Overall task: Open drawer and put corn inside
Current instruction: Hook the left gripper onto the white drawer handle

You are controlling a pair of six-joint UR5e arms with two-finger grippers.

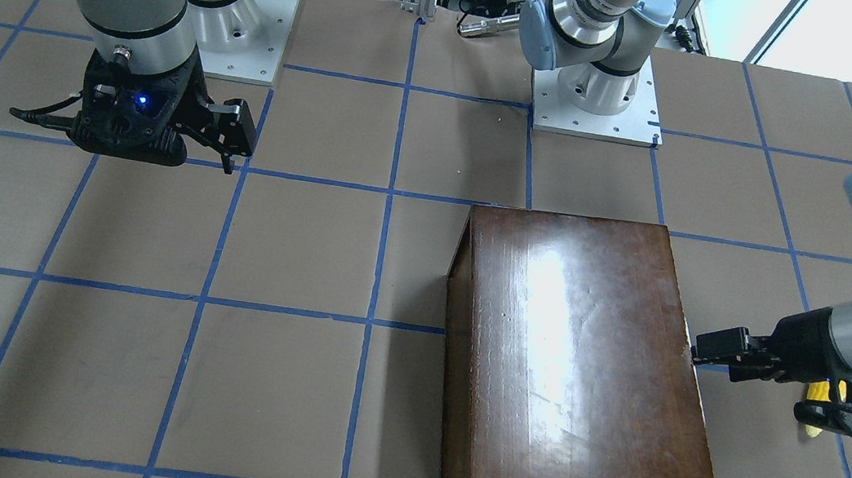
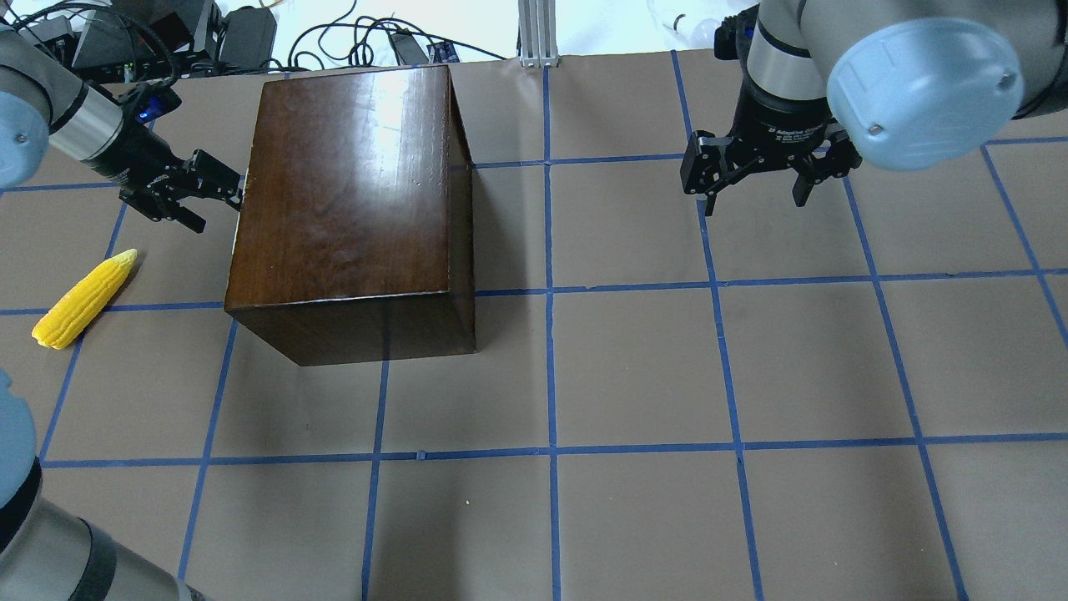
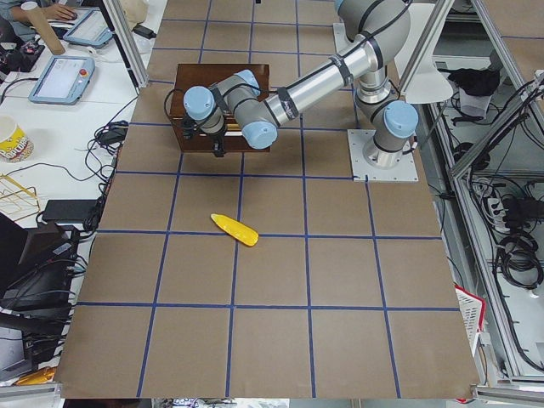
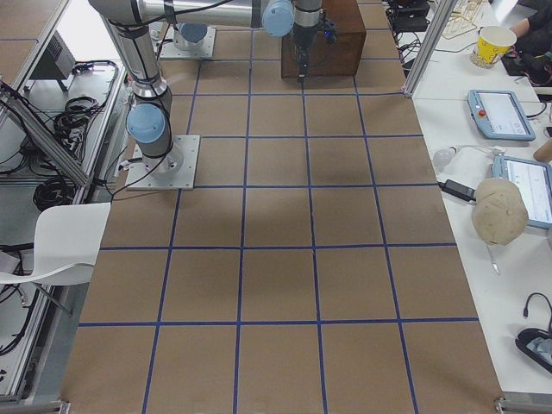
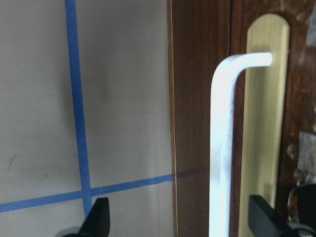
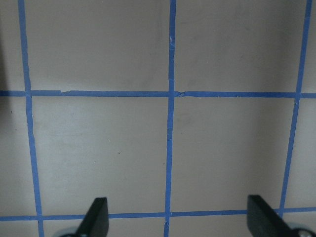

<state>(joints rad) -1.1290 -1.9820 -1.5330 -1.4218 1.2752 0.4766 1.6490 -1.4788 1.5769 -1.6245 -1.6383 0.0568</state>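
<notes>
The glossy dark-brown box (image 2: 350,192) stands on the table, its drawer shut. In the left wrist view the scuffed drawer front (image 5: 301,89) carries a silver bar handle (image 5: 220,148) on a brass plate. My left gripper (image 2: 219,204) is open at the box's left side, and the handle stands between its fingertips (image 5: 96,219) without being gripped. The yellow corn (image 2: 83,299) lies on the table to the left of the box, in front of that gripper. My right gripper (image 2: 753,200) is open and empty, hanging above the table far to the right.
The table is brown paper with a blue tape grid (image 2: 549,292). Both arm bases (image 1: 596,105) sit at the robot's edge. Cables and electronics (image 2: 209,33) lie beyond the far edge behind the box.
</notes>
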